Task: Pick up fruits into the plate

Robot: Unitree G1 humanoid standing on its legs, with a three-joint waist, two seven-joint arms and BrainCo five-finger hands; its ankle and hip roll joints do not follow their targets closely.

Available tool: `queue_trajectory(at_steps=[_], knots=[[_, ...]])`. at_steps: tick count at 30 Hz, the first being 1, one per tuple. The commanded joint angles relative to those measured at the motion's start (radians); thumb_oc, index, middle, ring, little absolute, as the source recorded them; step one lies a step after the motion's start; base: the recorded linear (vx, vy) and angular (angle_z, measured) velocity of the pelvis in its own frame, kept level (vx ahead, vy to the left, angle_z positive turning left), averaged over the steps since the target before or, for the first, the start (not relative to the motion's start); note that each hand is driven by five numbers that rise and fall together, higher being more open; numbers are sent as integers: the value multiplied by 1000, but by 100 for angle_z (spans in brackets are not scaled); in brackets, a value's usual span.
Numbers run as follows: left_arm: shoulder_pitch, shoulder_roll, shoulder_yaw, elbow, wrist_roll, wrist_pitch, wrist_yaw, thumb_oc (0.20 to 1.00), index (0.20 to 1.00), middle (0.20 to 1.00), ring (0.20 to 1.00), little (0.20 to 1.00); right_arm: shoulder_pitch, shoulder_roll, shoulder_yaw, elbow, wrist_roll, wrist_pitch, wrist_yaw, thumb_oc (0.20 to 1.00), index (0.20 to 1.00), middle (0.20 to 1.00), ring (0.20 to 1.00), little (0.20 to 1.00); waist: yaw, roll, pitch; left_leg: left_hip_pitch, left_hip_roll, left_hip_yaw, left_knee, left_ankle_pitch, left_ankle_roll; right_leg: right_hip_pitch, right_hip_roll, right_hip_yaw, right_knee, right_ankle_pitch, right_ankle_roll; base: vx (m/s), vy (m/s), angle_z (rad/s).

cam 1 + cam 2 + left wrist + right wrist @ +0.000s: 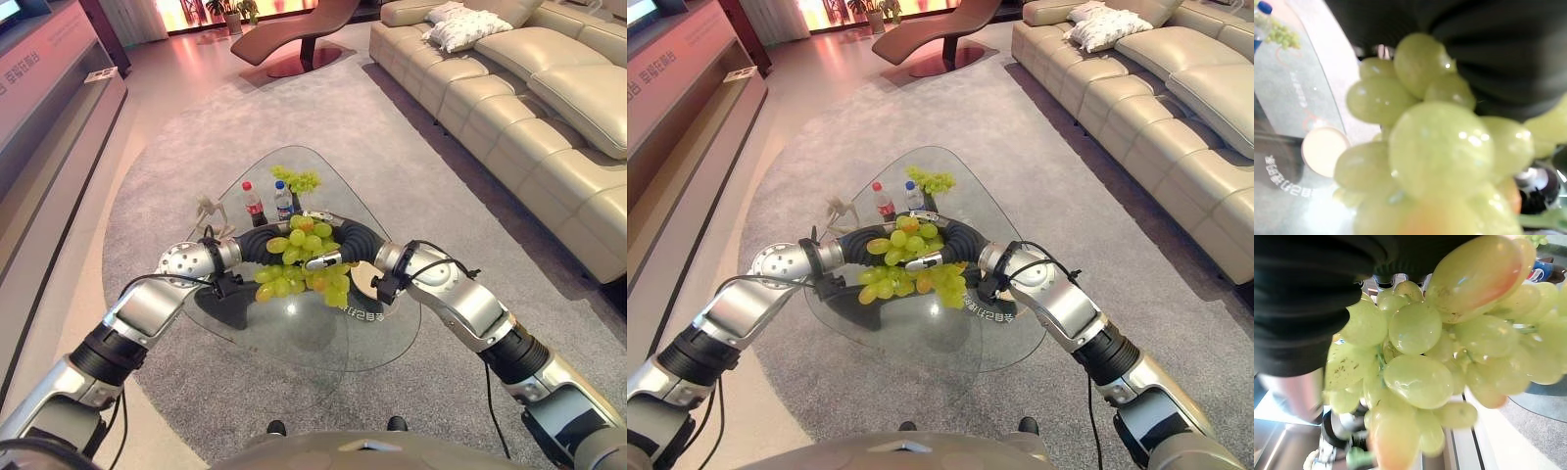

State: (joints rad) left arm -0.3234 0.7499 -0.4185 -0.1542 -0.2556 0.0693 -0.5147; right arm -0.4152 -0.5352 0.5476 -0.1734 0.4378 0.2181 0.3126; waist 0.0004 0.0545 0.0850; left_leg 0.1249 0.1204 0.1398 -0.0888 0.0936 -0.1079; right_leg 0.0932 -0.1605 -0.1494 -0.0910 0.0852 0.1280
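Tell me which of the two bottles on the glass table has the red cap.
The bottle on the robot's left, with a red cap and dark drink. The bottle beside it has a blue cap. Both stand upright behind the grapes on the glass table.

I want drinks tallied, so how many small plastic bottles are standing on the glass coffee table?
2: a red-labelled bottle and a blue-labelled bottle stand side by side on the table's far part, beyond the held grapes. More may be hidden behind those.

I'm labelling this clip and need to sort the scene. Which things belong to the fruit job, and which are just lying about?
Job:
grapes, held up between both hands
left robot hand
right robot hand
plate
second grape bunch, at the table's far end

Lying about:
two bottles
glass table
sofa
lounge chair
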Motion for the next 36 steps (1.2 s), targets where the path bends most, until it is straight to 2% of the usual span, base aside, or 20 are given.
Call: queue_trajectory(at_steps=[1,7,9,12,20,21,23,30,33,36], knots=[[-138,-27,123,-21,-147,-24,140,200,200,200,200,200,-36,46,52,-92,18,-21,76,200,200,200,200,200,5,-42,13,-19,-47,-14,75,-157,32,26,-17,-43,81,-122,8,0,0,0],[-108,-117,147,-30,-296,44,238,200,200,200,200,200,-12,80,59,-65,-14,-26,87,200,200,200,200,200,4,-48,13,-14,-46,-15,74,-158,33,30,-14,-40,82,-124,6,0,0,0],[-92,-151,151,-28,-332,49,264,200,200,200,200,200,-3,89,52,-58,-24,-34,89,200,200,200,200,200,3,-49,13,-11,-45,-16,73,-158,33,31,-13,-40,83,-124,5,0,0,0],[-77,-174,161,-31,-307,40,283,200,200,200,200,200,7,95,41,-56,-36,-31,97,200,200,200,200,200,2,-50,14,-10,-45,-18,74,-159,33,31,-12,-38,86,-126,3,0,0,0],[-75,-171,174,-21,-288,35,286,200,200,200,200,200,11,103,25,-46,-26,-36,88,200,200,200,200,200,2,-50,15,-7,-44,-18,75,-161,33,36,-12,-38,85,-128,2,0,0,0],[-75,-171,174,-20,-288,35,285,200,200,200,200,200,11,104,25,-45,-27,-36,87,231,231,231,231,231,2,-50,15,-6,-44,-18,75,-161,33,36,-12,-38,85,-128,2,0,0,0],[-73,-176,179,-15,-283,31,284,200,200,200,200,200,15,109,20,-43,-33,-36,85,1000,1000,1000,1000,1000,1,-50,14,-3,-45,-18,72,-161,34,38,-12,-38,83,-128,2,0,0,0],[-74,-182,180,-20,-277,35,295,200,200,200,200,200,25,117,12,-48,-19,-45,78,1000,1000,1000,1000,1000,0,-52,14,-3,-43,-15,73,-161,34,37,-11,-37,84,-127,2,0,0,0],[-78,-185,178,-18,-270,36,300,200,200,200,200,200,16,123,8,-57,-64,-105,67,1000,1000,1000,1000,1000,0,-52,15,-3,-45,-15,73,-162,35,36,-11,-37,84,-126,3,0,0,0],[-83,-188,178,-12,-267,35,299,200,200,200,200,200,-1,125,4,-70,-75,-136,50,1000,1000,1000,1000,1000,2,-50,16,-4,-45,-15,75,-164,35,36,-13,-38,84,-127,3,0,0,0]])
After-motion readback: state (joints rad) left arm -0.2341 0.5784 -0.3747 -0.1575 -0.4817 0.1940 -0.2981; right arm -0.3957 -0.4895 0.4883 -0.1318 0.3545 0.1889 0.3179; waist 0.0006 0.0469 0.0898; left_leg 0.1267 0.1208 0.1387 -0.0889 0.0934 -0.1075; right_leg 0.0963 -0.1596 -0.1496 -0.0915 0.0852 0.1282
